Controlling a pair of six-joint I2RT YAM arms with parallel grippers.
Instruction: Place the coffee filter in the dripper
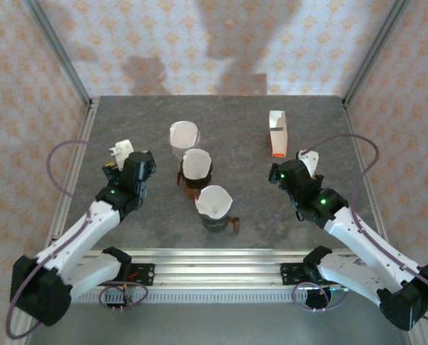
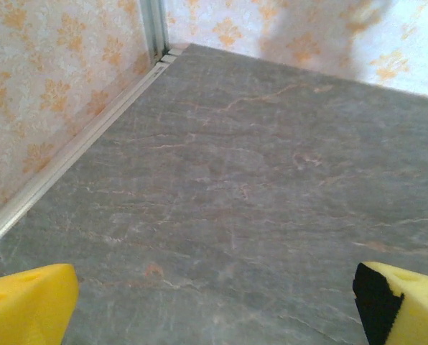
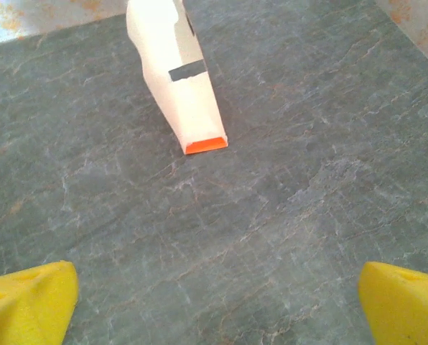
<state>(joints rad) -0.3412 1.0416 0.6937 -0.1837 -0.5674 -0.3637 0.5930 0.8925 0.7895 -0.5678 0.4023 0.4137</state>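
Both grippers' fingers wide, empty. White paper coffee filter (image 1: 184, 134) sits well right of left gripper (image 1: 121, 151), left of right gripper (image 1: 307, 161). My worry: pinch crumples thin paper, or tips brown round dripper (image 1: 194, 185).

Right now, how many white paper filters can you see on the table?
3, in a slanted row: the far filter at the back, the middle filter in a brown dripper, and the near filter in a dark dripper. Nested extras could be hidden.
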